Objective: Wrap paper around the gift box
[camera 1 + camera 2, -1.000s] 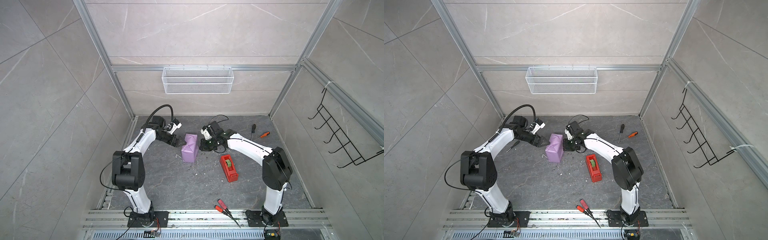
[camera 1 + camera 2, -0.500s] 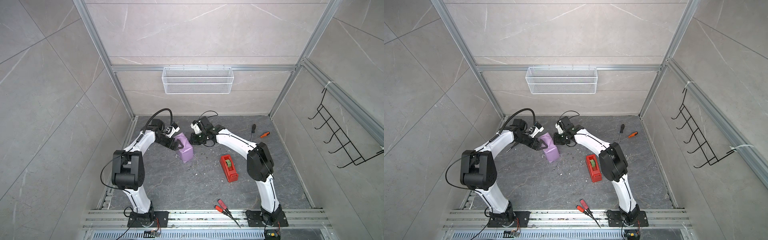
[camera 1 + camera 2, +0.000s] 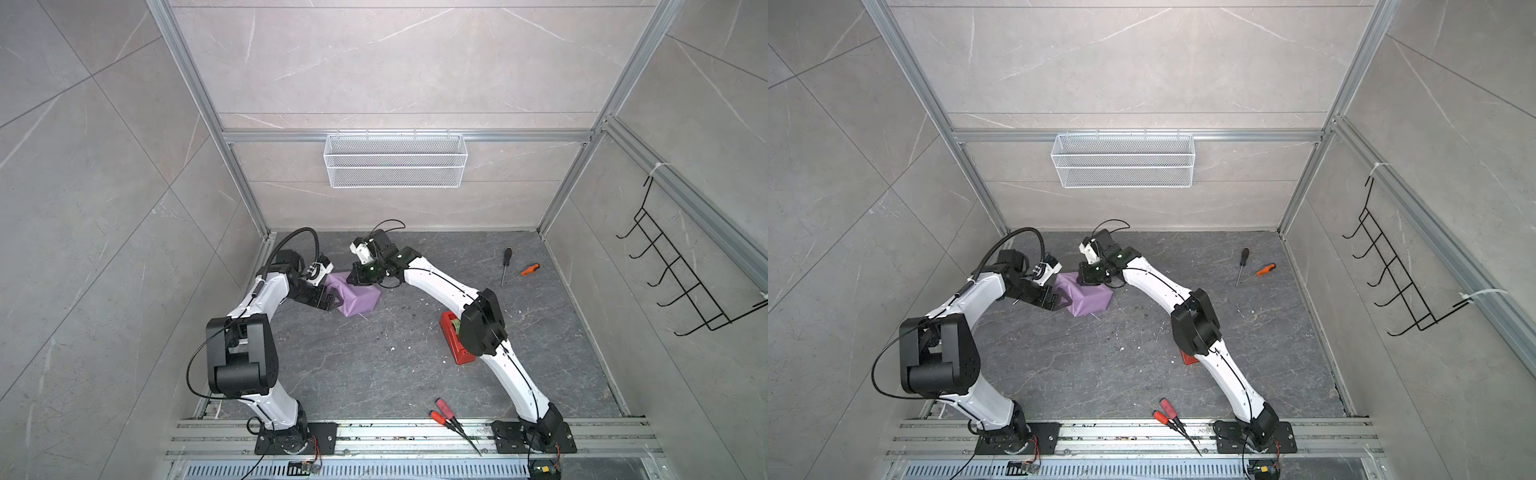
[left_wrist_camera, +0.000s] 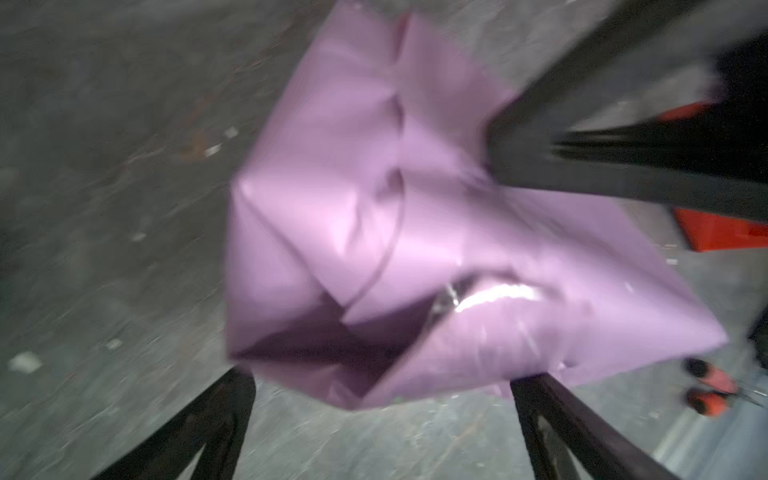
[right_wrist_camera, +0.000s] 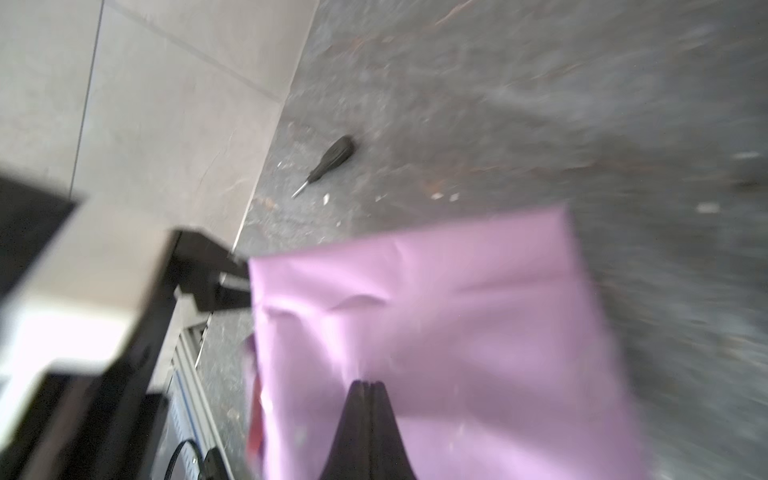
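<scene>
- Spreading below pale tiled walls (image 3: 395,62), the floor (image 3: 374,365) is dark grey marble
- creased lilac paper (image 3: 361,297) sits folded into a parcel, left of frame centre
- left gripper (image 3: 330,302) gapes beside it; right gripper (image 5: 365,388), clamped closed, sits over it

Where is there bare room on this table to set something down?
Bare: the middle stretch between the paper, the tape dispenser and the pliers; also the right side in front of the screwdrivers. Crowded: back left, where the left hand and right hand meet at the paper.
</scene>
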### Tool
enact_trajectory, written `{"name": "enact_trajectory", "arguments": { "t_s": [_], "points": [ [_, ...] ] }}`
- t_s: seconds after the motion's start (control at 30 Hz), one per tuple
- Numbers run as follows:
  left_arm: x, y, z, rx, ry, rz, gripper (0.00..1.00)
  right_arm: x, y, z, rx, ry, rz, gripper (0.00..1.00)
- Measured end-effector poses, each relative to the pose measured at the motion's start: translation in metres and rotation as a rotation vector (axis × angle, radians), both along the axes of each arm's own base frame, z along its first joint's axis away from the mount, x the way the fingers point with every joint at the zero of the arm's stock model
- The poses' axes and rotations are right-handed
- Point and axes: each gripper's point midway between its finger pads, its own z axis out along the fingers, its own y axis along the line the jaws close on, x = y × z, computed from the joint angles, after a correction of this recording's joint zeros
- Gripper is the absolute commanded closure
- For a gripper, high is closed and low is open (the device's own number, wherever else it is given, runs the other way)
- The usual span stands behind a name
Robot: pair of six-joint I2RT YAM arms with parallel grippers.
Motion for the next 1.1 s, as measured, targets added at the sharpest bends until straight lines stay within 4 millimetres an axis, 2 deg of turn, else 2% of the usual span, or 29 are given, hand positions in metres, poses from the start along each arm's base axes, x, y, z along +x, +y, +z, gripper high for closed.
{"name": "enact_trajectory", "arguments": {
  "t_s": [0.1, 0.2, 0.27, 0.33, 0.47, 0.6, 0.73, 0.83, 0.9, 0.97, 1.1],
  "points": [
    [-0.015, 0.020, -0.026, 0.063, 0.041, 0.030, 0.01, -0.022, 0.019, -0.012, -0.009, 0.030, 0.055, 1.00],
    [-0.041, 0.024, -0.043, 0.101, 0.079, 0.019, 0.00, -0.045, 0.029, -0.027, -0.034, 0.072, 0.100, 1.00],
    [-0.053, 0.027, -0.044, 0.118, 0.082, 0.015, 0.00, -0.054, 0.030, -0.031, -0.049, 0.089, 0.115, 1.00],
    [-0.054, 0.032, -0.038, 0.139, 0.051, 0.019, 0.01, -0.055, 0.027, -0.033, -0.064, 0.099, 0.116, 1.00],
    [-0.040, 0.050, -0.030, 0.190, 0.000, 0.060, 0.00, -0.030, 0.013, -0.027, -0.061, 0.076, 0.065, 0.97],
    [-0.013, 0.070, -0.020, 0.242, -0.030, 0.121, 0.00, 0.020, -0.024, -0.022, -0.075, 0.053, -0.050, 0.97],
    [0.017, 0.081, -0.013, 0.259, -0.059, 0.168, 0.00, 0.072, -0.065, -0.017, -0.085, 0.018, -0.176, 0.97],
    [0.031, 0.082, -0.020, 0.241, -0.036, 0.190, 0.00, 0.098, -0.077, -0.014, -0.057, -0.001, -0.228, 0.98],
    [0.038, 0.079, -0.028, 0.229, -0.012, 0.192, 0.00, 0.105, -0.075, -0.018, -0.036, -0.004, -0.230, 0.98],
    [0.045, 0.074, -0.035, 0.221, 0.007, 0.181, 0.00, 0.101, -0.068, -0.026, -0.026, 0.013, -0.207, 0.98],
    [0.049, 0.043, -0.040, 0.216, 0.023, 0.106, 0.00, 0.077, -0.056, -0.048, -0.049, 0.075, -0.138, 0.99]
  ]
}}
